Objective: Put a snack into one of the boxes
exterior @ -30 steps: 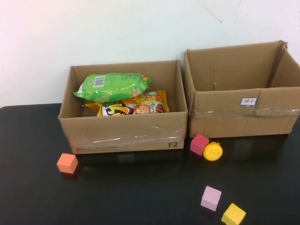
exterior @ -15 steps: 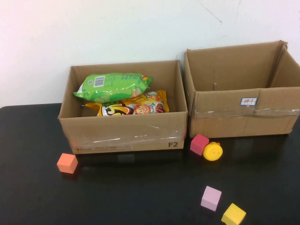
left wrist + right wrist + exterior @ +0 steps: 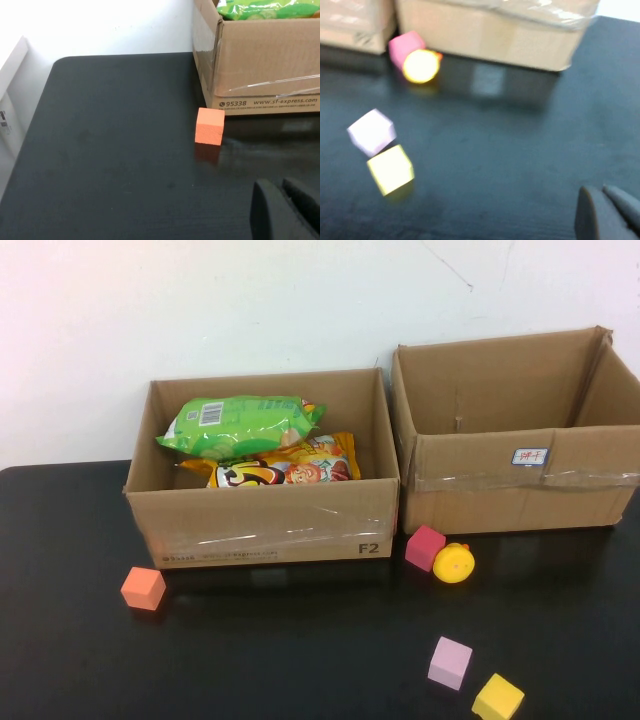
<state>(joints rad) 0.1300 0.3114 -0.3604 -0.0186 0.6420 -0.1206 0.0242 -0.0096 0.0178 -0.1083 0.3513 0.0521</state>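
Boxes (image 3: 262, 525) unmoved; left pincer (image 3: 286, 204), right pincer (image 3: 607, 210) above black table (image 3: 300, 640), white wall (image 3: 200, 300) behind

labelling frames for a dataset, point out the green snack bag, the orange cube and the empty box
green snack bag (image 3: 240, 425), high view, middle of its front face
orange cube (image 3: 209, 125), left wrist view, its side face
empty box (image 3: 520, 472), high view, its front wall

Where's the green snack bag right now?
High view: the green bag lies inside the left box, toward its back, on top of the orange bag. Neither gripper is near it.
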